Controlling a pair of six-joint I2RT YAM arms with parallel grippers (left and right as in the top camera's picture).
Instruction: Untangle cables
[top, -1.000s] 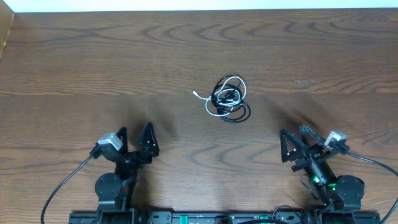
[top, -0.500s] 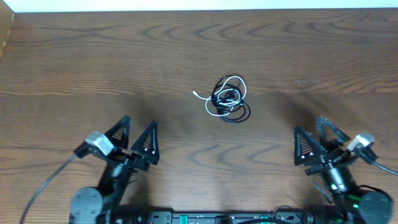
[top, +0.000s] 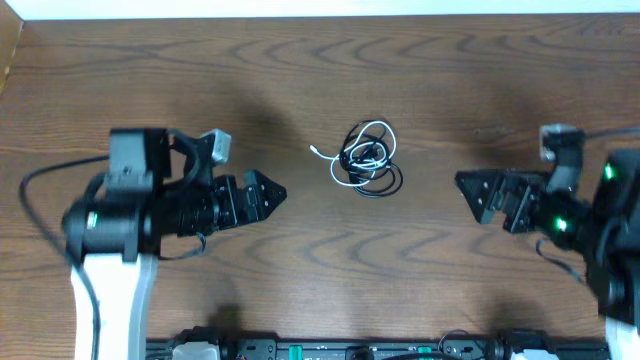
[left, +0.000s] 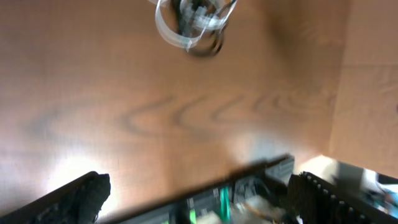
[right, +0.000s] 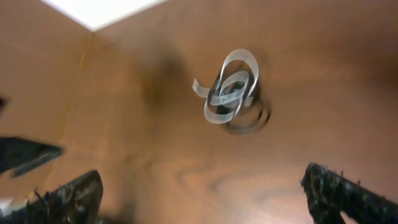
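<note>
Now our left end effector (top: 266, 192) and right end effector (top: 478, 196) both gape wide, empty; the tangled cables (top: 367, 158) lie between them, untouched. We risk tightening the knot if we pinch several loops at once.

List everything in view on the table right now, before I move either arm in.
Tangled bundle of thin white and black cables: one, white and black, middle of the table, between the two hands, touched by neither.
Brown wooden table: one, brown, fills the overhead view.
Left hand: one, black, open, to the left of the bundle, pointing toward it.
Right hand: one, black, open, to the right of the bundle, pointing toward it.
</note>
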